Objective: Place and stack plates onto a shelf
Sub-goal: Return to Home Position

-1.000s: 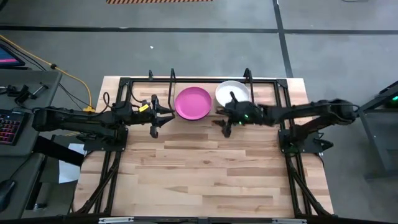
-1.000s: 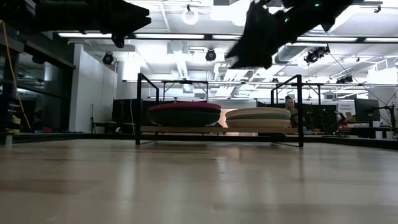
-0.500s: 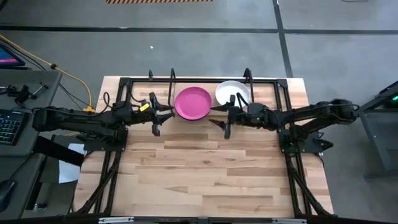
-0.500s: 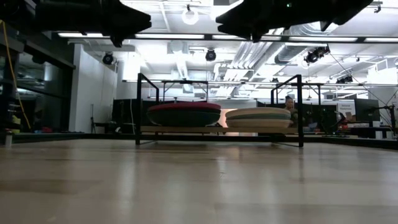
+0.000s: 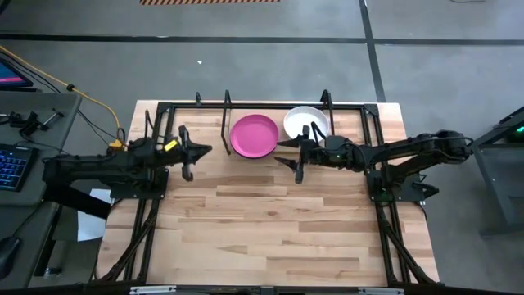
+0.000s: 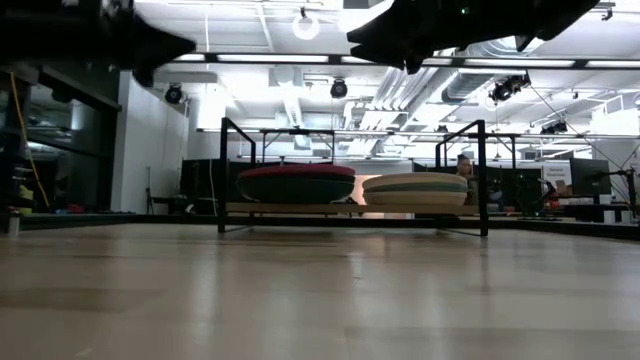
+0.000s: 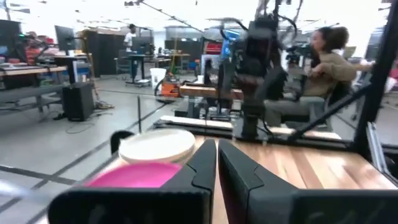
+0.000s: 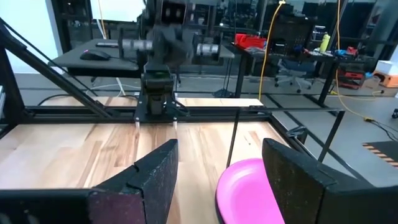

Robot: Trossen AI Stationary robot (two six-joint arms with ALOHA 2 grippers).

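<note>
The shelf (image 6: 350, 208) stands at the table's far edge and carries two stacks of plates. A magenta plate (image 5: 254, 135) tops the left stack (image 6: 295, 184). A white plate (image 5: 306, 123) tops the right stack (image 6: 415, 188). My left gripper (image 5: 203, 151) hovers left of the magenta plate, level and pointing right; its fingers (image 7: 216, 165) are shut on nothing. My right gripper (image 5: 282, 153) hovers just in front of the gap between the two stacks and points left. It is open (image 8: 221, 171), with nothing between its fingers.
A black tube frame (image 5: 164, 106) edges the tabletop, and the shelf's thin wire uprights (image 5: 227, 106) stand beside the plates. Bare wood (image 5: 270, 229) fills the near half of the table. A seated person (image 7: 323, 56) shows in the room beyond.
My left gripper has drawn back toward the table's left edge, away from the magenta plate, and has shut. My right gripper has tipped up from slanting down to level above the table. The plates have stayed in place.
</note>
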